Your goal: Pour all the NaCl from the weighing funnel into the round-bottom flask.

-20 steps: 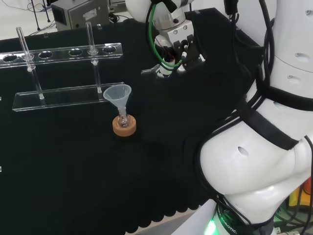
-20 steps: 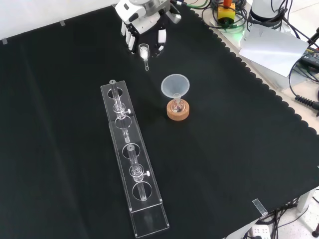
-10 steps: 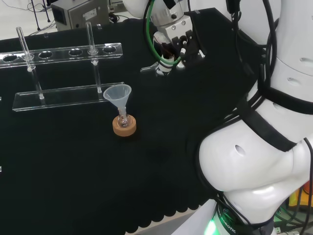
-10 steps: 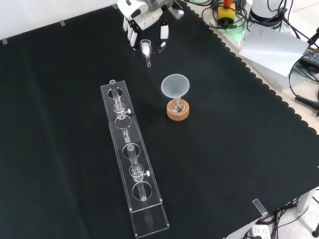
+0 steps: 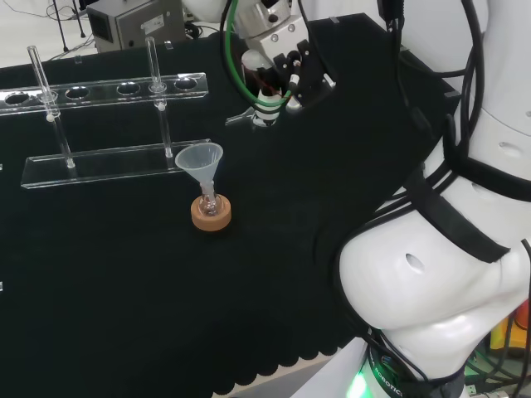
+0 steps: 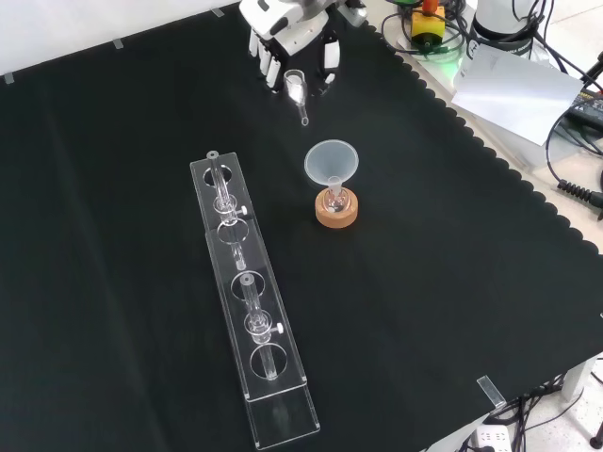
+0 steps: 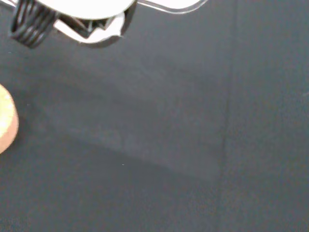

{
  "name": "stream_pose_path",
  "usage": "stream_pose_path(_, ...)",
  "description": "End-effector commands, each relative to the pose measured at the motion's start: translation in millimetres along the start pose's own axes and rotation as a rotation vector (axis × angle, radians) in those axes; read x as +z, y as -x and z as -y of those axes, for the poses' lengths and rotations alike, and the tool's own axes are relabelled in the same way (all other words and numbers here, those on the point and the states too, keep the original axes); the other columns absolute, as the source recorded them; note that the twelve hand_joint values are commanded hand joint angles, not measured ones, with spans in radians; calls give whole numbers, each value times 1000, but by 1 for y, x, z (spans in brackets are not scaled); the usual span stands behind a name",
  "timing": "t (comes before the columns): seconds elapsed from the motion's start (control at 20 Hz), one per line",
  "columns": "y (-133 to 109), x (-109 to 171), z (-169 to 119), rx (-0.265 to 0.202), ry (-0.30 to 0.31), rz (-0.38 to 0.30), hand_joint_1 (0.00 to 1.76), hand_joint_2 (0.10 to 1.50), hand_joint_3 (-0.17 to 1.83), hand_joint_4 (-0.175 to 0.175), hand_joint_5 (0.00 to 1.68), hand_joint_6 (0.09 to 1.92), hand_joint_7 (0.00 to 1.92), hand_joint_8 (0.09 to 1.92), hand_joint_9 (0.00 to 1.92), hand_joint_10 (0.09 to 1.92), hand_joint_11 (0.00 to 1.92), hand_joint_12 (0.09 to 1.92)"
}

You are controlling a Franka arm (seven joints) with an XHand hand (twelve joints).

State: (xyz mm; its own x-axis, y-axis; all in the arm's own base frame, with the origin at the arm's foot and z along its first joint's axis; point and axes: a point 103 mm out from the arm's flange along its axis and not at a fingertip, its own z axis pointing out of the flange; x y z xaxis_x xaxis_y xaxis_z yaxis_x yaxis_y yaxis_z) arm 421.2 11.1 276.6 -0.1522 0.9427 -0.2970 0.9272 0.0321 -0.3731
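In the front view, the tabletop's [image 6: 113, 311] black cloth ends on the far right in a scalloped edge, and a clear rack [image 6: 252, 348] with a few glass tubes lies lengthwise on the near left. Right of the rack's far end, at mid-cloth, the flask [image 6: 335, 201] sits in a cork stand [image 6: 337, 214] with a clear funnel [image 6: 331, 162] in its neck. Farther off, the robot hand [image 6: 292, 42] hangs above the cloth with fingers curled round the weighing funnel [image 6: 297, 90], spout pointing toward the flask but well short of it; cables and a white sheet [image 6: 516, 85] lie beyond the cloth's far right edge.
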Motion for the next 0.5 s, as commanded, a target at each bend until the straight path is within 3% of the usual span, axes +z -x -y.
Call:
stream_pose_path(0.05, -8, -7, 8, -5, 0, 44, 1125, 579, 841, 175, 1229, 844, 1085, 508, 1305, 157, 1065, 937)
stream_pose_path(0.5, -21, -4, 9, -4, -31, 116, 1126, 577, 842, 175, 1232, 839, 1094, 504, 1313, 153, 1072, 932)
